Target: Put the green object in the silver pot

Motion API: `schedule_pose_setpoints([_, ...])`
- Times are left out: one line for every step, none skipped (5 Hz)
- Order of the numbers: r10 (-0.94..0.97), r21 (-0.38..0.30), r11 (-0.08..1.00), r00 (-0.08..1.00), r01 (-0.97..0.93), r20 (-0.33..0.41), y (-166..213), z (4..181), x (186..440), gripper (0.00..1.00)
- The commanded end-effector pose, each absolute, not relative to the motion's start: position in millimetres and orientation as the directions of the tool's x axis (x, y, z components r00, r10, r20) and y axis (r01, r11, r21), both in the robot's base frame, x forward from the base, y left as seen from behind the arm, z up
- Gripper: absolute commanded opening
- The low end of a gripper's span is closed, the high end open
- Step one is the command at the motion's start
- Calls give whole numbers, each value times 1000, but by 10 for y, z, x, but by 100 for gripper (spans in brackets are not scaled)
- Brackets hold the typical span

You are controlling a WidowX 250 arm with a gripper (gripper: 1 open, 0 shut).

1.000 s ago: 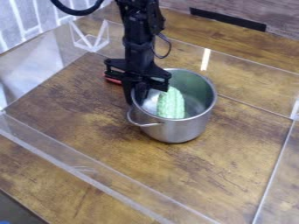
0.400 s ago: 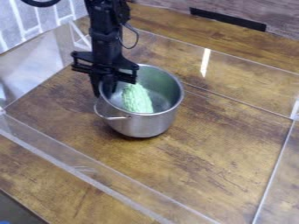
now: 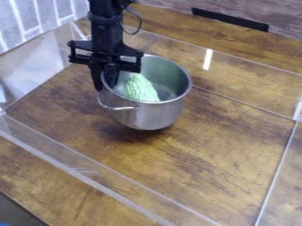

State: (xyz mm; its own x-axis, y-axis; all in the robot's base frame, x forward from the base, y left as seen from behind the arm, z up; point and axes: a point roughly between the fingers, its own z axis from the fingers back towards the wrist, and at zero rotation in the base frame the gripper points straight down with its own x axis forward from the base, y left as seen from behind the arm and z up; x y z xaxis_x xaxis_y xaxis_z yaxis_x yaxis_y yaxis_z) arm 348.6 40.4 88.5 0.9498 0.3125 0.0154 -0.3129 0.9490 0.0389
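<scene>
Camera view: light green ridged toy vegetable [image 3: 143, 86] lies inside shiny steel pot [image 3: 147, 95], which has shifted left and tilts; jaws pinched shut on pot's near-left rim.

arm: upright, black | claw [image 3: 108, 78]: pointing down, fingers closed

The black robot arm [image 3: 108, 18] is cut off by the top edge, its dark gripper [image 3: 109, 79] hides the near-left rim of the shiny round steel pot [image 3: 147, 110] and part of the light green ridged toy vegetable [image 3: 143, 86], whose lower part the pot wall conceals.
</scene>
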Motion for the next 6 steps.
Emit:
schedule_pose_setpoints([314,-1,948,938,-318,149,299,1499,3537,0])
schedule_pose_setpoints([337,-35,941,926,-336,170,234,1728,3557,0])
schedule_pose_setpoints([401,-50,916,898,-399,182,194,1765,3481,0])
schedule_pose_setpoints([464,-52,885,868,-463,179,172,1658,3428,0])
schedule_pose_setpoints([495,-54,868,851,-494,176,-83,1669,3345,0])
schedule_pose_setpoints([532,-54,845,829,-531,175,-332,1644,3231,0])
